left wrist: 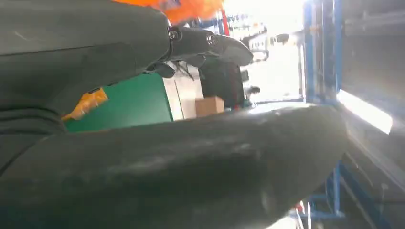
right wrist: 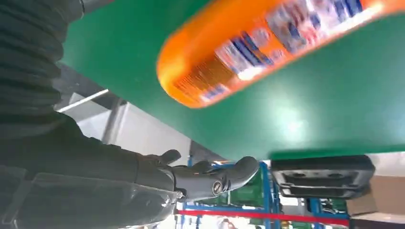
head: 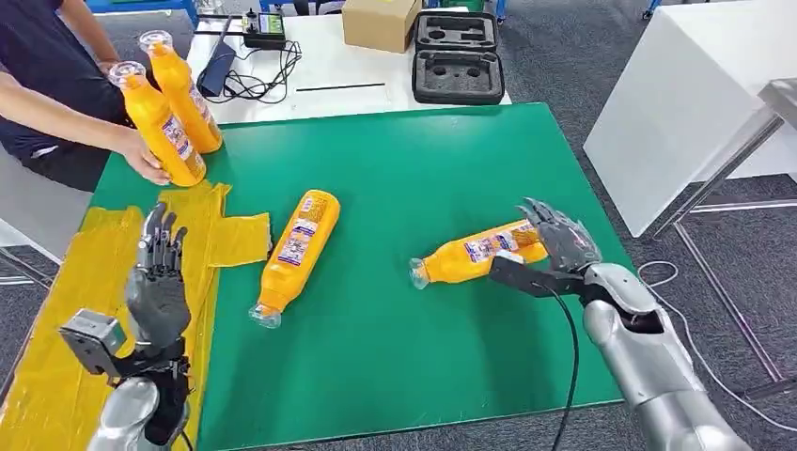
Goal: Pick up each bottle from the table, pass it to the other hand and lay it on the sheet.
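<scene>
Bottles of orange liquid are spread over the green tabletop point(head: 442, 160), and the one that matters now is the right-hand bottle point(head: 479, 252), lying on its side just in front of the right robot hand point(head: 559, 240). Its long axis runs roughly across the robot's front, tilted a little, with the clear cap end pointing toward the middle of the tabletop and the rounded base end under the spread fingers. From the right wrist view that base end point(right wrist: 248, 57) sits close to the palm side, blurred, and I cannot tell for sure whether the fingers touch it; the robot hand looks open and not yet closed on it.

A second bottle point(head: 296, 254) lies nearer the middle, its long axis running toward and away from the robot, cap end nearest. It lies between the two arms, close to the edge of the yellow sheet point(head: 56, 310).

The left robot hand point(head: 158, 272) is raised over the sheet, fingers upright and apart, holding nothing, in a fair position to receive a pass.

At the far left corner a person's hand point(head: 141, 160) steadies two more upright bottles point(head: 169, 108).

Each bottle is orange with a blue and white label and a clear cap.
</scene>
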Controlling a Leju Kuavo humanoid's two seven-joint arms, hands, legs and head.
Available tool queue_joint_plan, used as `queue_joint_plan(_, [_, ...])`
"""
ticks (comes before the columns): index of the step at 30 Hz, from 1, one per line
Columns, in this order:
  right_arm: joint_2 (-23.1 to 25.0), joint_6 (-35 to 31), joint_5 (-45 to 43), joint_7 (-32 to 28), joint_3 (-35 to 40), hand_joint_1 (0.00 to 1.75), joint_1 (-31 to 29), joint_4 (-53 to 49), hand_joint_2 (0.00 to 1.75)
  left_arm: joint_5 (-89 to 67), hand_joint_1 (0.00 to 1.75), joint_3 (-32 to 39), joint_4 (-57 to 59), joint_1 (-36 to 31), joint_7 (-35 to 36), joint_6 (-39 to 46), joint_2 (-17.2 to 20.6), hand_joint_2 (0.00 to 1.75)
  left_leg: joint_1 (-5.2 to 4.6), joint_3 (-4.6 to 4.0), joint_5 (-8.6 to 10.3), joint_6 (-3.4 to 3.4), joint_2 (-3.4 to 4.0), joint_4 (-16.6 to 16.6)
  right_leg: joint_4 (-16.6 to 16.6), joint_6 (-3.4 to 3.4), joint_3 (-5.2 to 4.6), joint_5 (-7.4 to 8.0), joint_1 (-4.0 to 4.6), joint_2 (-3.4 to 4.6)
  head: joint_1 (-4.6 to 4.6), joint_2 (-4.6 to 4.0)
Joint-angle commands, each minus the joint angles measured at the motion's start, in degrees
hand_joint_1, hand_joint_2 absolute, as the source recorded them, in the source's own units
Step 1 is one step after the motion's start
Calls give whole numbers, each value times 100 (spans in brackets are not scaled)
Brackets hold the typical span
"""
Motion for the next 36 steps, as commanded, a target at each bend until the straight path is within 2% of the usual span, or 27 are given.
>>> queue_joint_plan(1, [-72,-81,-48,1,943,0,-867,1600,175,44,0,-237,714,-522,45,35,-70,0,3,27,-9,-6,-1,-4,-7,-10,28,-6,3,3,2,0])
queue_joint_plan(12, [-139,-117,-201,-24,1063,0,-1067,1939,175,100,0,-316,978,-741,50,29,-58,0,0,10,-3,-5,-8,1,0,-17,5,5,0,-6,0,0])
queue_joint_plan(16, [-357,-220,-283,-68,1180,0,-912,1894,175,258,0,-427,1288,-851,-101,-42,32,0,4,21,-7,-8,-14,2,-3,-21,21,2,5,-10,2,0])
queue_joint_plan(19, [-673,-315,-456,135,1046,0,-318,1241,175,348,0,-621,1406,-952,-171,-59,97,0,2,21,-5,-6,-24,-4,-8,-19,25,1,3,-21,2,0])
queue_joint_plan(21, [-1119,-295,-553,374,904,0,332,510,175,470,0,-801,1517,-1103,-172,-112,161,0,6,29,-7,-7,-47,-6,-14,-20,40,-7,6,-43,-2,0])
queue_joint_plan(25, [-1608,-19,-868,393,779,0,638,-51,175,791,0,-966,1531,-1204,-217,-56,379,0,1,23,-11,-6,-72,5,-4,-20,39,-16,0,-70,2,0])
queue_joint_plan(26, [-1674,32,-915,391,779,0,681,-110,175,825,0,-984,1519,-1204,-222,-53,407,0,-1,7,-8,-6,-54,6,0,-18,20,-8,-2,-53,2,2])
queue_joint_plan(32, [-1488,7,-873,360,886,0,640,148,175,845,0,-991,1359,-1097,-239,-27,381,0,3,26,-21,-12,-32,7,-4,-28,32,-7,5,-27,0,0])
queue_joint_plan(36, [-1322,-589,-665,435,994,0,186,611,175,769,0,-990,1312,-1077,-238,-7,318,0,-1,22,-18,-8,-4,2,-5,-23,18,2,1,-1,2,0])
